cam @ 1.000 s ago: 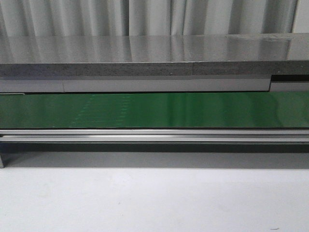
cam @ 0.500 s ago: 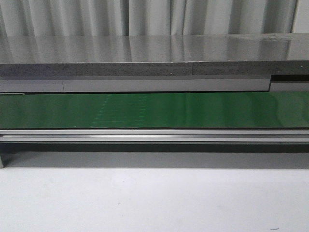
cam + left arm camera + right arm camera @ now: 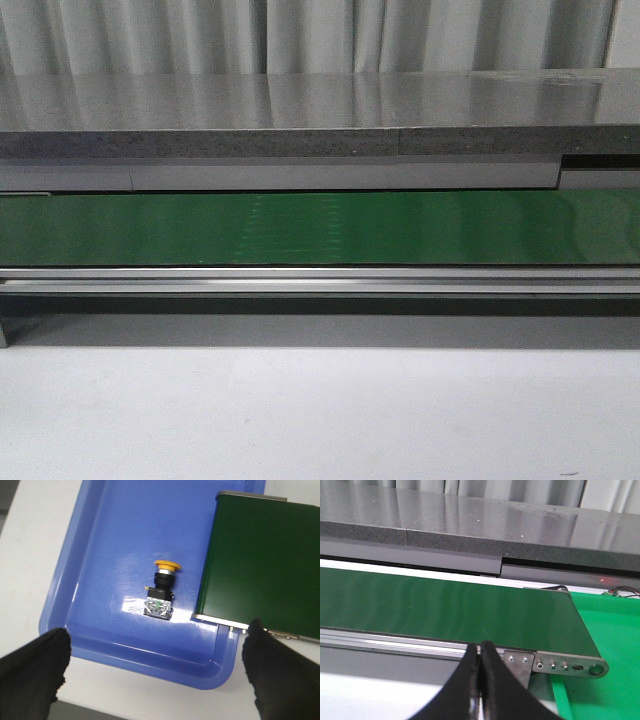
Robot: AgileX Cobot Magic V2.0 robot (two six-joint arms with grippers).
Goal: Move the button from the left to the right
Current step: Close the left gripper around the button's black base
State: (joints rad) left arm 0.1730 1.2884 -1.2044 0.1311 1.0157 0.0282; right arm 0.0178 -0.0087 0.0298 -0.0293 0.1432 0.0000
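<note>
The button (image 3: 161, 590), with a yellow-orange mushroom head and a black body with pale terminals, lies on its side in a blue tray (image 3: 100, 555) in the left wrist view. My left gripper (image 3: 155, 667) hangs above the tray's near rim, wide open and empty, its black fingers (image 3: 35, 672) far apart on either side. My right gripper (image 3: 480, 652) is shut and empty, its fingertips pressed together in front of the green conveyor belt (image 3: 445, 610). Neither the button nor either gripper shows in the front view.
The green belt (image 3: 320, 228) runs across the front view in a metal frame (image 3: 320, 280), with a grey stone counter (image 3: 320, 110) behind. One belt end (image 3: 260, 560) overhangs the blue tray. A green bin (image 3: 610, 630) sits at the belt's other end.
A faint pale pattern on the belt has drifted to the right. Nothing else in the front view has moved.
</note>
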